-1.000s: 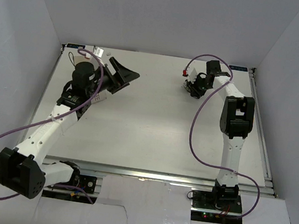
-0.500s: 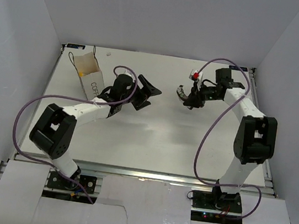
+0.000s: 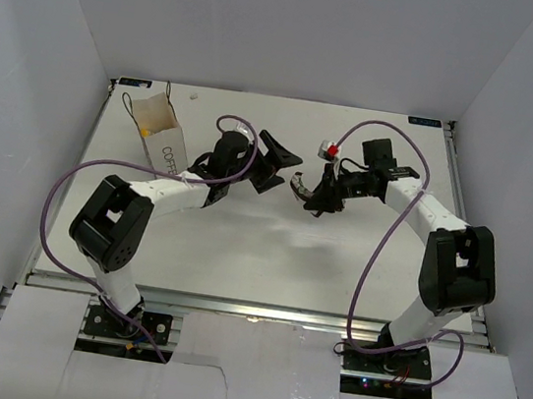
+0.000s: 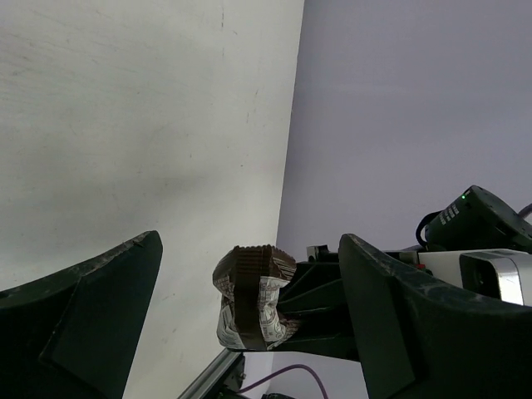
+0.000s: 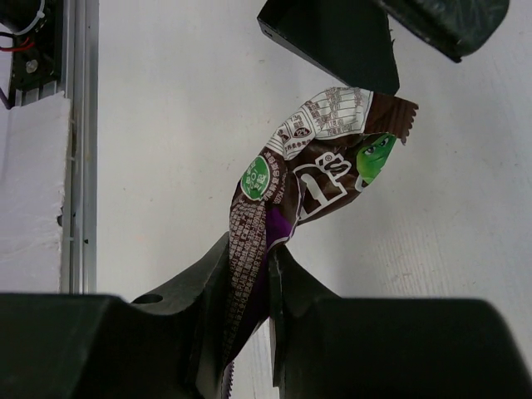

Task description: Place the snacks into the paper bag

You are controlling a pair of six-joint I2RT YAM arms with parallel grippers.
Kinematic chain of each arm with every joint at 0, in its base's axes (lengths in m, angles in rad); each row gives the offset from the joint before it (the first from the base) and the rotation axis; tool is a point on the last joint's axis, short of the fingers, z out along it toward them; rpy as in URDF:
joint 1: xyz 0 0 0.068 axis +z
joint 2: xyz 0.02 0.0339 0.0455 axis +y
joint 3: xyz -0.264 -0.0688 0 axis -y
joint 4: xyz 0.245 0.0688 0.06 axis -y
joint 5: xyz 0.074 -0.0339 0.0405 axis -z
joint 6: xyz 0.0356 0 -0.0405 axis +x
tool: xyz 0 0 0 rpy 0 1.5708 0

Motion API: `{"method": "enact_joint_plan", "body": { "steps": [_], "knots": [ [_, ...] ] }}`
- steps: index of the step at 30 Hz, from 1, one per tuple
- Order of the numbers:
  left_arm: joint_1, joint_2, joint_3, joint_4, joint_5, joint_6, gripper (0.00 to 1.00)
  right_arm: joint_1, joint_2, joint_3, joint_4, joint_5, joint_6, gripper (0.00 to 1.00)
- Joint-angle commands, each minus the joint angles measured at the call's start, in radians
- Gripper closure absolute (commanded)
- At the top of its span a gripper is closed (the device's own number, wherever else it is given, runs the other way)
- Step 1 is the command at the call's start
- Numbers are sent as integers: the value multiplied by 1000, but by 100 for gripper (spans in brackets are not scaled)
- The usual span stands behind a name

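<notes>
- Two white-and-black robot arms meet over the middle of the pale table (image 3: 240, 245), their grippers tip to tip.
- You have one snack in view: a dark brown, crinkled candy packet (image 5: 320, 179) printed with a green cartoon face and white lettering.
- Your right gripper (image 3: 310, 188) is clamped on the lower end of that packet. Both fingers (image 5: 287, 283) press its folded edge, and the rest of the packet sticks out beyond them.
- Your left gripper (image 3: 282, 170) faces it with its jaws spread wide and nothing between the pads.
- In the left wrist view the packet sits framed in the gap between the two black fingers.
- In the right wrist view the left fingertips hang just beside the packet's free end. You cannot tell from these views whether they touch it.
- One small white boxy paper bag (image 3: 167, 151) stands at the far left of the table, well apart from the packet. "COFFEE" is printed on the side turned to the arms, its mouth is open upward, and its thin dark handles stick up.
- One tiny white object (image 3: 194, 95) lies near the far edge, too small to identify.
</notes>
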Motion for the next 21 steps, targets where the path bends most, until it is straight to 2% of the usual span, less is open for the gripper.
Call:
{"method": "enact_joint_plan", "body": {
  "steps": [1, 7, 14, 17, 21],
  "knots": [
    [-3, -54, -26, 46, 16, -18, 2, 27, 7, 30, 90, -22, 62, 81],
    [-14, -43, -52, 51, 51, -38, 6, 87, 56, 91, 156, 39, 142, 81],
    [-15, -52, -52, 51, 68, -28, 34, 105, 128, 167, 208, 78, 234, 81],
    [-15, -66, -55, 51, 60, -18, 56, 105, 133, 167, 208, 98, 234, 81],
    [-15, -74, -66, 49, 53, -15, 70, 105, 129, 168, 205, 96, 237, 77]
  ]
}}
